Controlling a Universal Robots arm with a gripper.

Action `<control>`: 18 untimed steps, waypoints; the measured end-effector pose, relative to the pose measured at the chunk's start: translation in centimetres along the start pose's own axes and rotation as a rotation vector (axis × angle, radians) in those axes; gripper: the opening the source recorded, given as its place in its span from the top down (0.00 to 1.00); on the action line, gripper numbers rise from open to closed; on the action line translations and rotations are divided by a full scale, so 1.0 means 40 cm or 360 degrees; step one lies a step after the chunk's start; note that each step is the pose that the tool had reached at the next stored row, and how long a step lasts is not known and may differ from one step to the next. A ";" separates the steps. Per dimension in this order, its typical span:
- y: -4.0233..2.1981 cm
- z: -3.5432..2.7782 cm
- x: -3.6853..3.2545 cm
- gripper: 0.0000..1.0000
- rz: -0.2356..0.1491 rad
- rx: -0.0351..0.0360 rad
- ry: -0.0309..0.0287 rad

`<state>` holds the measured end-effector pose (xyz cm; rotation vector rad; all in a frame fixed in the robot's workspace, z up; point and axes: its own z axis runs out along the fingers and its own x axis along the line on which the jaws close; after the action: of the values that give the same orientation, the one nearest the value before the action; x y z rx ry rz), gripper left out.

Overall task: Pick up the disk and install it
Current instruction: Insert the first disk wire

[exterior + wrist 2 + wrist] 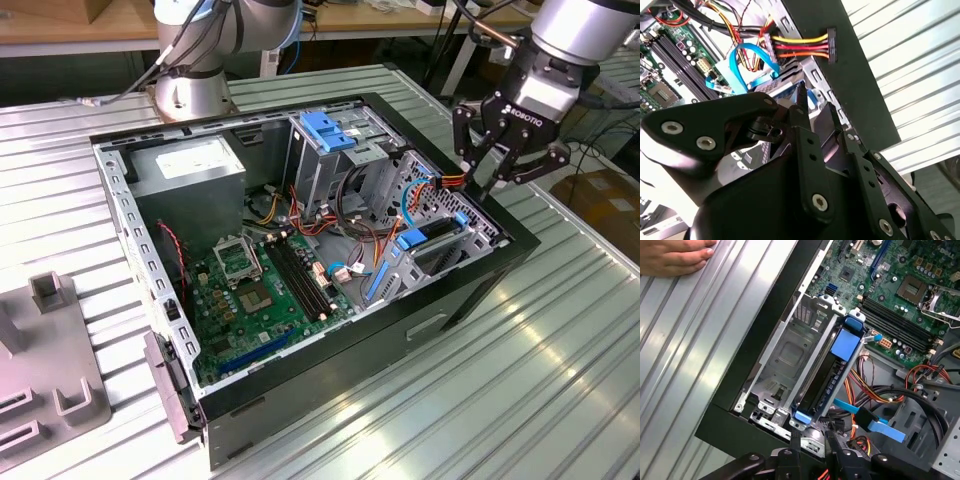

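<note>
The disk (432,238), dark with bright blue carrier rails, sits on edge in the drive bay at the front corner of the open computer case (480,290). In the first wrist view the disk (826,377) stands between the metal bay walls, with a blue tab at each end. My gripper (493,185) hovers just above and outside that corner of the case, towards the exterior view's right. Its black fingers are close together with nothing between them, and in both wrist views the gripper (813,440) (817,107) is a short way from the disk without touching it.
A person's hand (675,257) rests on the ribbed metal table beside the case. Coloured power cables (800,45) and a blue data cable (872,422) lie near the bay. A blue bracket (325,130) tops the rear drive cage. A grey fixture (50,380) stands at the exterior view's left.
</note>
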<state>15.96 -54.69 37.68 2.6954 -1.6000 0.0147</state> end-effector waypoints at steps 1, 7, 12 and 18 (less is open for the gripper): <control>-0.004 0.000 -0.002 0.67 -0.0003 0.0000 -0.00001; -0.026 0.001 -0.018 0.67 -0.0022 0.0000 0.00000; -0.050 0.001 -0.036 0.67 -0.0045 0.0001 0.00000; -0.076 0.001 -0.057 0.67 -0.0079 0.0001 0.00000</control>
<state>17.54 -51.21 37.59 2.7346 -1.5325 0.0148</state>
